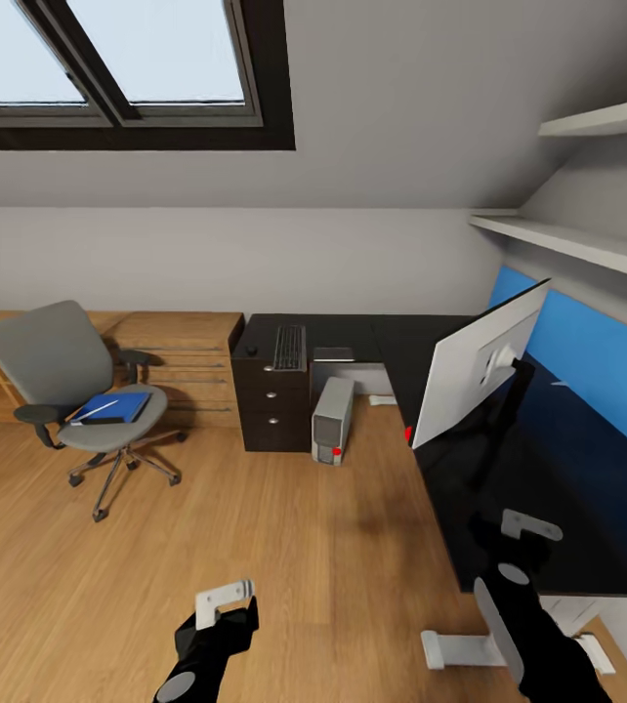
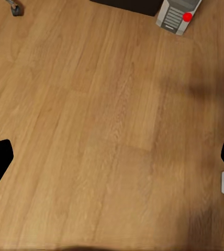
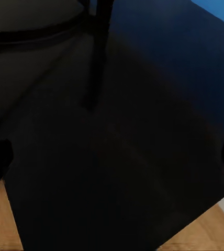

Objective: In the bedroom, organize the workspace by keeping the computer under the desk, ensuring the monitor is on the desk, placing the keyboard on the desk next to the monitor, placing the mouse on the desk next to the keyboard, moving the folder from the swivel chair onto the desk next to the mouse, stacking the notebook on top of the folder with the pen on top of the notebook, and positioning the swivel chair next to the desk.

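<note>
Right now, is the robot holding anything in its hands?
No. The left gripper hangs open over the light wood floor, and the right gripper is open above the glossy black desk.

An attic room set up as a home office: a skylight (image 1: 128,68) in the sloped ceiling, wood floor (image 1: 255,547), black desk (image 1: 548,488) with monitor (image 1: 475,366), and swivel chair (image 1: 69,391).

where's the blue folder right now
In the head view the folder lies on the swivel chair's seat at the room's left, with the pen resting on top, well apart from the desk.
</note>
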